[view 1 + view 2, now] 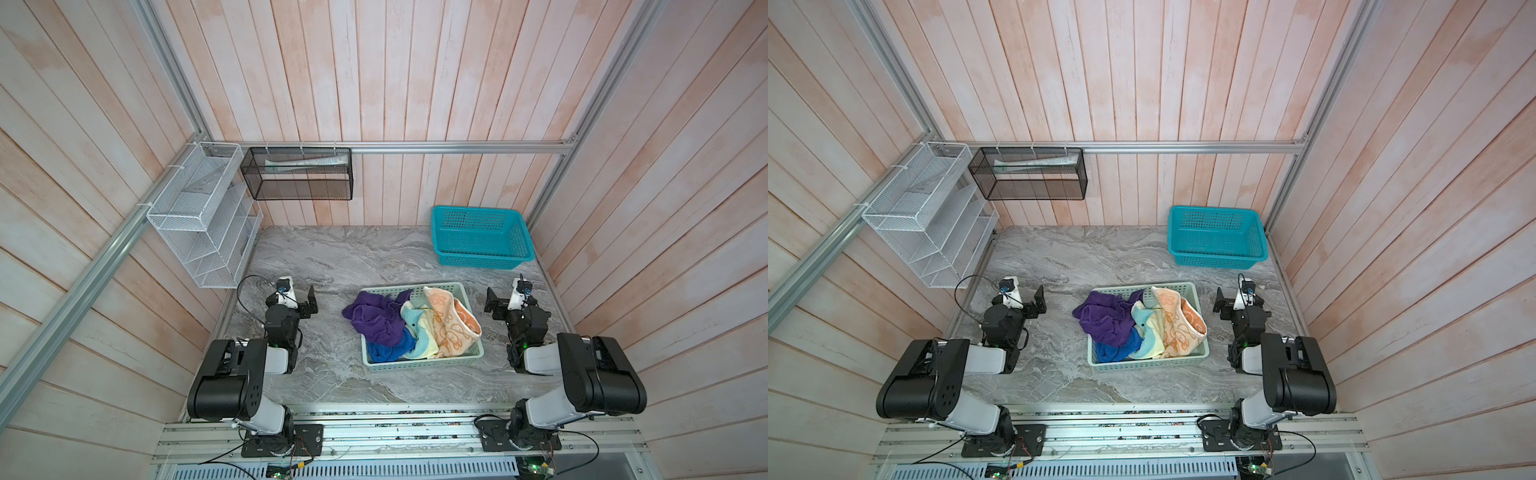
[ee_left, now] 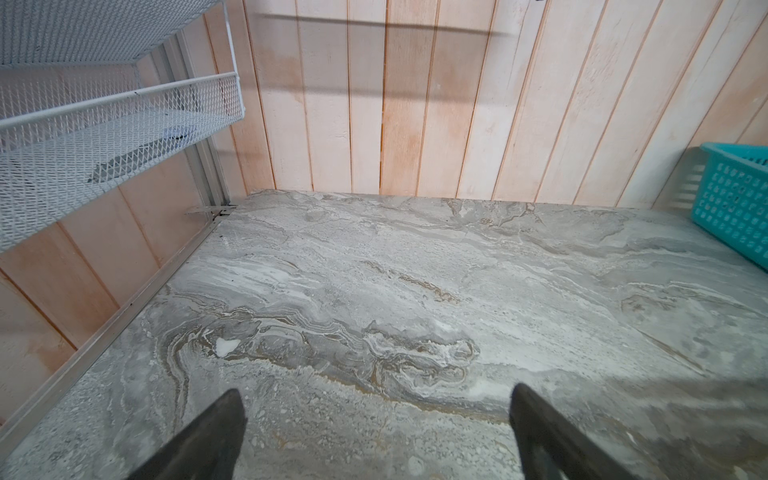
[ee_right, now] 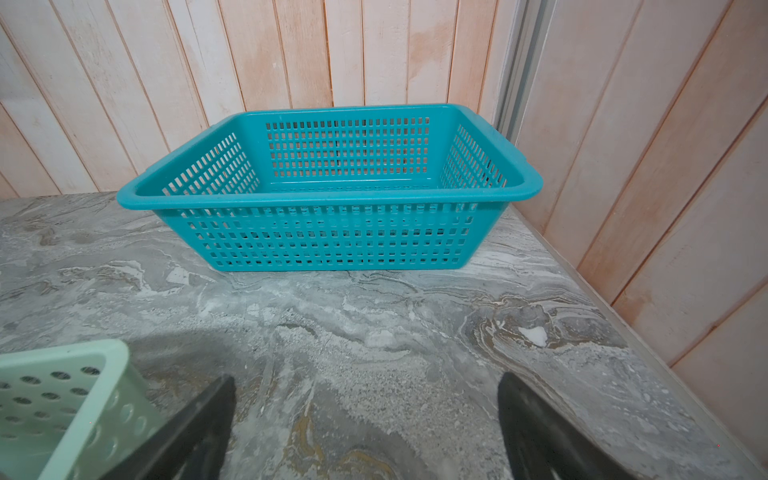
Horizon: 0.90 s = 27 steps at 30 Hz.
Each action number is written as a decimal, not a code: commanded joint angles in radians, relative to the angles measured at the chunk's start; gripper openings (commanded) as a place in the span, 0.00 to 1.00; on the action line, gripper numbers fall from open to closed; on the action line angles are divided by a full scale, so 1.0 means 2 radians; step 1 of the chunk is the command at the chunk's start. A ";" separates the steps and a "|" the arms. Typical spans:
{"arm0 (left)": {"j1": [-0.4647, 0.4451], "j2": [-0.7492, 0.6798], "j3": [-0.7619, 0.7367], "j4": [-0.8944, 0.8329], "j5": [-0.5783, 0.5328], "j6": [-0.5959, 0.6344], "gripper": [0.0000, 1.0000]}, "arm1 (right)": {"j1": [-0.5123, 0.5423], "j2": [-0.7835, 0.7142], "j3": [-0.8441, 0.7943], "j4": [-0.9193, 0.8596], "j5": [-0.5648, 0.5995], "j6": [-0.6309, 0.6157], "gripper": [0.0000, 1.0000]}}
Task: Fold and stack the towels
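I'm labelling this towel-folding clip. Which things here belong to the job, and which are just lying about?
Job: purple towel, blue towel, teal towel, orange towel, all unfolded.
Lying about: mint basket holding them, teal basket, white rack, black shelf.

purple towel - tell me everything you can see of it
The purple towel is plain, with no print, and looks like soft, fuzzy cloth. It is not folded: it sits crumpled in loose bunches in the pale green basket, on the left arm's side, and part of it spills out over that rim. It lies partly over the blue towel and meets the teal and yellow towel beside it. Whether the overhang reaches the table cannot be told.
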State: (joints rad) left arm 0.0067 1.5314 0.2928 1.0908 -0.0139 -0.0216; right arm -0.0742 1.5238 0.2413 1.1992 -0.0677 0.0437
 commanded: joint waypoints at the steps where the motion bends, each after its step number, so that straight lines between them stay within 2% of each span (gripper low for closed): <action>1: 0.003 0.004 0.002 -0.002 0.004 0.005 1.00 | 0.002 -0.003 0.004 -0.005 0.006 -0.006 0.98; 12: 0.004 0.004 0.002 -0.001 0.005 0.004 1.00 | 0.001 -0.004 0.004 -0.005 0.006 -0.006 0.98; 14: 0.001 -0.005 -0.004 0.011 -0.002 0.005 1.00 | 0.003 -0.009 0.001 0.004 0.004 -0.004 0.98; 15: -0.004 -0.024 -0.003 -0.008 -0.010 0.010 1.00 | 0.003 -0.017 0.001 0.004 0.000 -0.005 0.98; 18: -0.022 -0.109 0.040 -0.156 -0.031 0.009 1.00 | 0.005 -0.077 0.024 -0.093 0.004 -0.003 0.98; 20: -0.026 -0.155 0.095 -0.269 -0.020 -0.024 0.99 | 0.008 -0.120 0.062 -0.195 0.028 0.020 0.98; 24: -0.051 -0.174 0.177 -0.412 0.017 -0.108 0.94 | 0.020 -0.165 0.138 -0.382 0.076 0.116 0.97; 27: -0.129 -0.153 0.237 -0.518 0.020 -0.143 0.92 | 0.060 -0.177 0.169 -0.460 0.086 0.141 0.95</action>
State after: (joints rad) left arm -0.1429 1.1877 0.7078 0.3885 -0.0174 -0.1944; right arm -0.0189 1.1854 0.5453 0.5915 0.0448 0.2184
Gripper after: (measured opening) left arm 0.926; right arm 0.949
